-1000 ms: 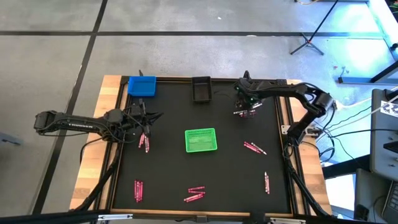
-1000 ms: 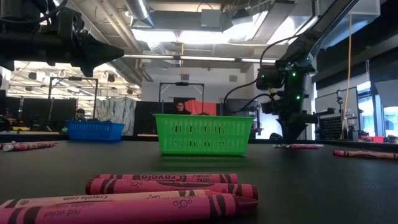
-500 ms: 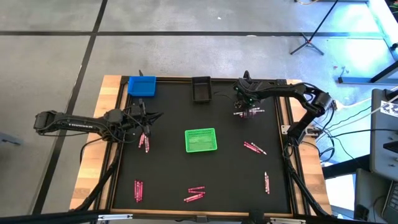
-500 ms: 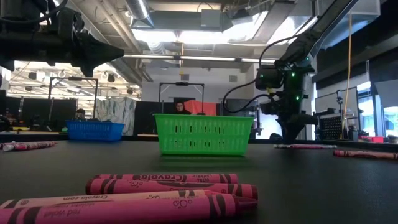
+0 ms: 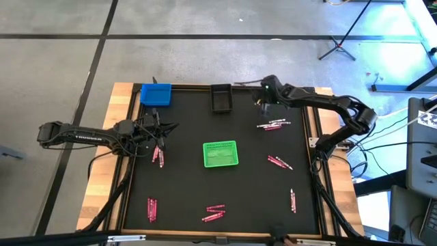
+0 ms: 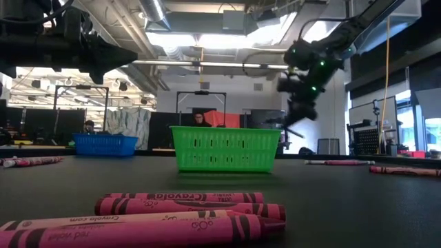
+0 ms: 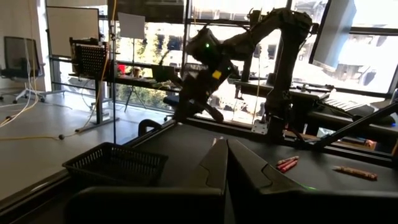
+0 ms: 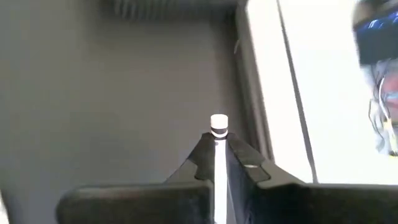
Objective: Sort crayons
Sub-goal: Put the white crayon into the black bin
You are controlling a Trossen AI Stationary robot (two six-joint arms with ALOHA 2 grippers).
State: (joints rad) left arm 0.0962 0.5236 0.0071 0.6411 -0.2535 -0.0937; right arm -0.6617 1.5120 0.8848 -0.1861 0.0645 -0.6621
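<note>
Gripping a pale crayon, the right tool hung above the far right part of the desk, between the black bin and a cluster of white and pink crayons lying just beside it. In the right wrist view only the white, dark-banded tip of that crayon stood out past the closed fingers; its white body showed between them. In the low view the right tool showed blurred, raised clear of the surface, and the held crayon could not be made out there.

The left tool waited clenched and empty over the left side of the desk, its fingers pressed together in the left wrist view, near a few crayons lying beside it.

Other pink crayons lay scattered: a pair right of the green bin, one near the right edge, a group at the near edge and another at the near left. The blue bin sat at the far left corner. What any bin held could not be told. In the low view the nearest crayons were cut off at the frame's lower edge.
</note>
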